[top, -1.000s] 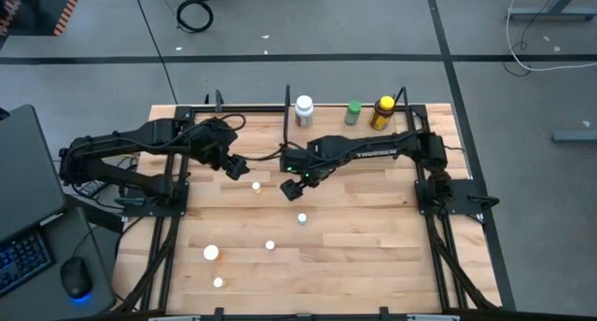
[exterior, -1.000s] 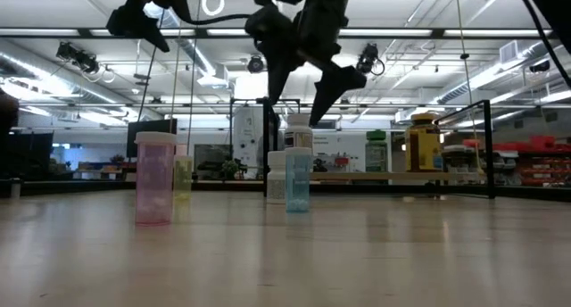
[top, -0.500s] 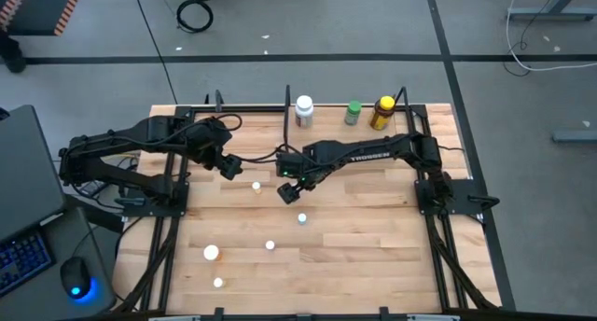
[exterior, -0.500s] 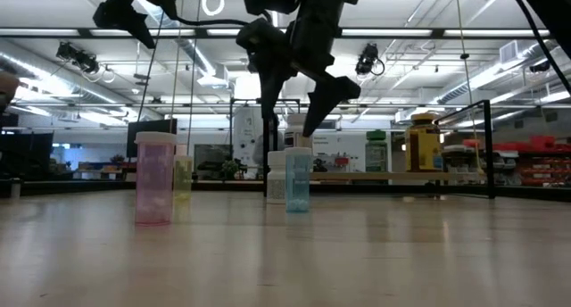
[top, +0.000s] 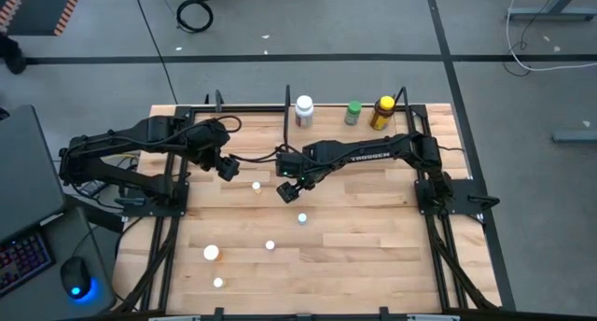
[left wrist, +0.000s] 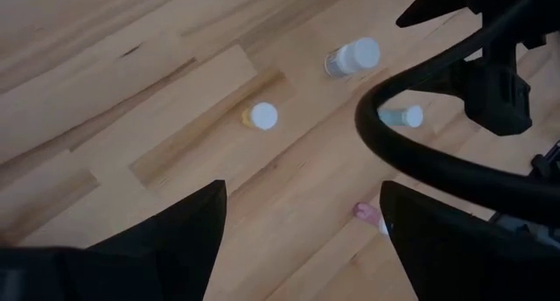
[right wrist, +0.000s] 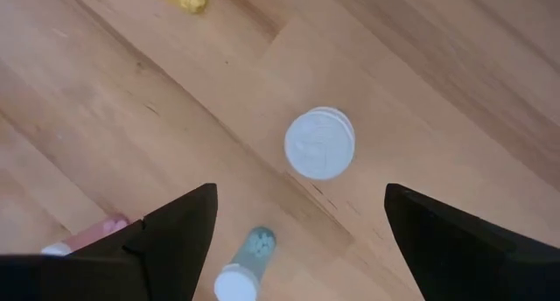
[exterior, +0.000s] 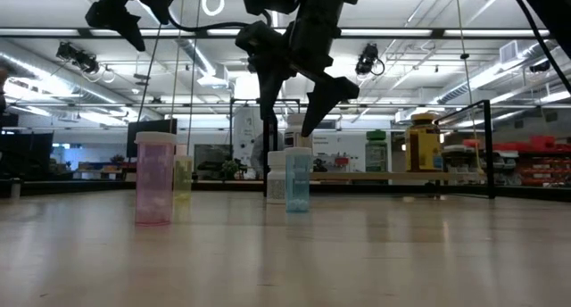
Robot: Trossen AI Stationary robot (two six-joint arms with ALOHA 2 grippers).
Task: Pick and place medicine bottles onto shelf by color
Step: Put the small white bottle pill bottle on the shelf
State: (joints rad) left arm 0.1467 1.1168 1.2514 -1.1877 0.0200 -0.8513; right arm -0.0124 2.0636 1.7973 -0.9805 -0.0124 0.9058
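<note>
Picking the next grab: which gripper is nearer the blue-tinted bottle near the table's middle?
Right. The right gripper hangs open just above and shelf-side of the blue-tinted bottle. The left gripper is open too, farther off toward the left.

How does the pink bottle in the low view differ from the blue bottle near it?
The pink bottle is nearer the low camera than the blue bottle. In the low view the pink bottle stands left with the left gripper high above it, while the blue bottle stands near the middle, below the open right gripper. Both stand upright on the table, are translucent and have pale caps.
</note>
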